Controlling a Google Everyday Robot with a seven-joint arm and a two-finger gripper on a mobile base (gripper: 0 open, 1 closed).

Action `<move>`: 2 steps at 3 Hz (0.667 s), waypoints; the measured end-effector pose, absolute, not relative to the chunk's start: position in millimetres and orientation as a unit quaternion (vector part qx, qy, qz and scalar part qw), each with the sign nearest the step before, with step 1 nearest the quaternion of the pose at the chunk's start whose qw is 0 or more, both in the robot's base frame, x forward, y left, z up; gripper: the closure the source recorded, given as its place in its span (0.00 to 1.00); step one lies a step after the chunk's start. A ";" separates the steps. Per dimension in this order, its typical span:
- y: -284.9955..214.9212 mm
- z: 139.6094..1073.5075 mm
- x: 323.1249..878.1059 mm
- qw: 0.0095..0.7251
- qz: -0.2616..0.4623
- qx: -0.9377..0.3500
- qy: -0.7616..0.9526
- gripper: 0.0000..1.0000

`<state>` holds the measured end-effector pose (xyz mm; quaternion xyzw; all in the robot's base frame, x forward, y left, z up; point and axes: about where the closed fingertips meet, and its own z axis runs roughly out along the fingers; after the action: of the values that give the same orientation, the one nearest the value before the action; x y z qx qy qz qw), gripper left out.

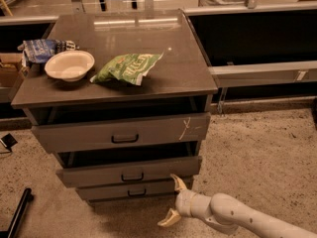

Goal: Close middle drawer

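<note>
The middle drawer (148, 169) is a wide grey drawer with a plain front and a small dark bar handle (132, 177). It stands out only a little from the cabinet (148, 53), with a dark gap above it. My gripper (172, 201) is low at the drawer's right end, fingers spread apart and empty. The upper fingertip (177, 182) is at the lower right corner of the drawer front. The lower fingertip (167, 220) points toward the floor. My white arm (237, 217) comes in from the lower right.
The top drawer (124, 132), with white scratch marks at its right, stands out too. The narrower bottom drawer (130, 190) is below. A white bowl (69, 65), a green chip bag (128, 67) and a blue packet (42, 48) lie on top. A dark bar (17, 214) lies on the floor at left.
</note>
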<state>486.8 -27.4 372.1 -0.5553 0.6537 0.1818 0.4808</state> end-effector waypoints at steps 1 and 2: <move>-25.0 395.0 491.5 0.466 0.165 -0.571 0.655 0.18; -29.4 428.4 514.5 0.439 0.143 -0.589 0.663 0.30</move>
<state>514.5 -29.4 428.4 -0.5890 0.6629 0.1434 0.4394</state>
